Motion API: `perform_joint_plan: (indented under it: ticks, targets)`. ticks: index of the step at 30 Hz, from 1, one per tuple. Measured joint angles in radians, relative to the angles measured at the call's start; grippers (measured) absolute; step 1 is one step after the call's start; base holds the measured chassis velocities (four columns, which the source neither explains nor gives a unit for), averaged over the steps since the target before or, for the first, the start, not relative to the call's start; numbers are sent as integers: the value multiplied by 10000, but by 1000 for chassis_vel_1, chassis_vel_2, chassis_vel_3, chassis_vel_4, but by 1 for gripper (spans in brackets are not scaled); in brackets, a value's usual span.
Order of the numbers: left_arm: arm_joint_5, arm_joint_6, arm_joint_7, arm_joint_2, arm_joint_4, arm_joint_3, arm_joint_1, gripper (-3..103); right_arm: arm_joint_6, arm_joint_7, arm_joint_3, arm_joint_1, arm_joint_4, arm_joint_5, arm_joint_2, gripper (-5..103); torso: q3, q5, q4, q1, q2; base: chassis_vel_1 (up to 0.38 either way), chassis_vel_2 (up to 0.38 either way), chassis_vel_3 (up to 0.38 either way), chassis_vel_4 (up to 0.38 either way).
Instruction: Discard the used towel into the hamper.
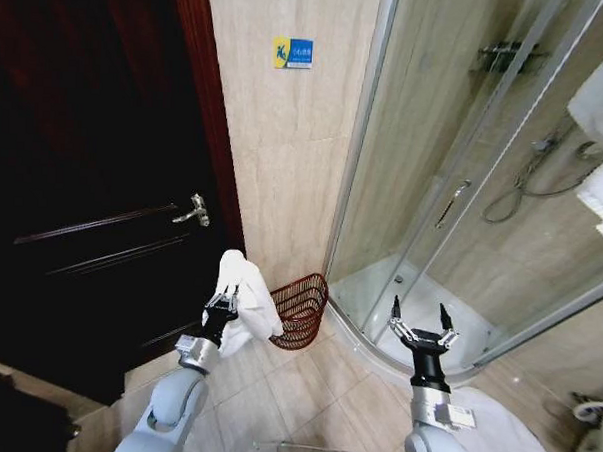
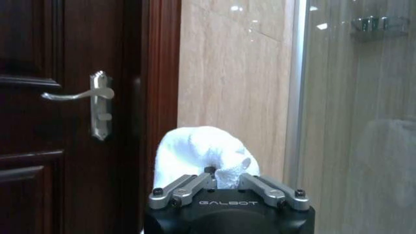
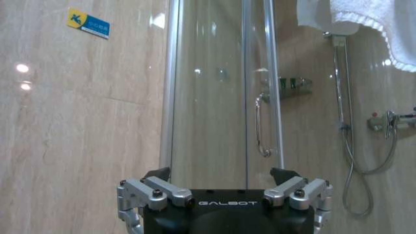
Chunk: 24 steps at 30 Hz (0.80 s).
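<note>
1. Firstly, the left gripper (image 1: 221,305) is clamped on the white towel (image 1: 244,296), raised before the dark door (image 1: 93,177).
2. Just beside the towel, the hamper (image 1: 301,310) stands on the floor against the tiled wall (image 1: 285,145).
3. Well apart, the right gripper (image 1: 419,317) hovers spread and unladen by the shower enclosure (image 1: 453,193).
</note>
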Motion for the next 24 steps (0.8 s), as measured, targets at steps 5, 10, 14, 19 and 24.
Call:
perform_joint_plan:
  ticks: [5, 10, 14, 19, 24]
  targets:
    - [40, -33, -15, -23, 93, 45, -69, 6, 0, -14, -56, -42, 7, -116, 100, 100, 0, 0, 1, 0, 0, 0, 0, 0, 0]
    - [-39, -188, -24, 93, 282, 39, -307, 6, 3, 15, -73, -47, 113, -154, 150, 100, 0, 0, 1, 0, 0, -20, -16, -19, -27]
    - [-55, -189, -57, 107, 376, 93, -417, 6, 46, 66, -53, -99, 160, -149, 148, 100, 0, 1, 0, 0, 0, -64, -59, -73, -70]
    - [-64, -147, -189, 120, 627, 248, -567, 6, 179, 141, -52, -152, 174, -105, 198, 100, 0, 1, 0, 0, 0, -78, -73, -74, -72]
    - [-431, -63, -334, 228, 1052, 443, -825, 6, 381, 145, -64, -212, 94, -79, 237, 100, 0, 1, -2, 0, 0, -119, -106, -102, -104]
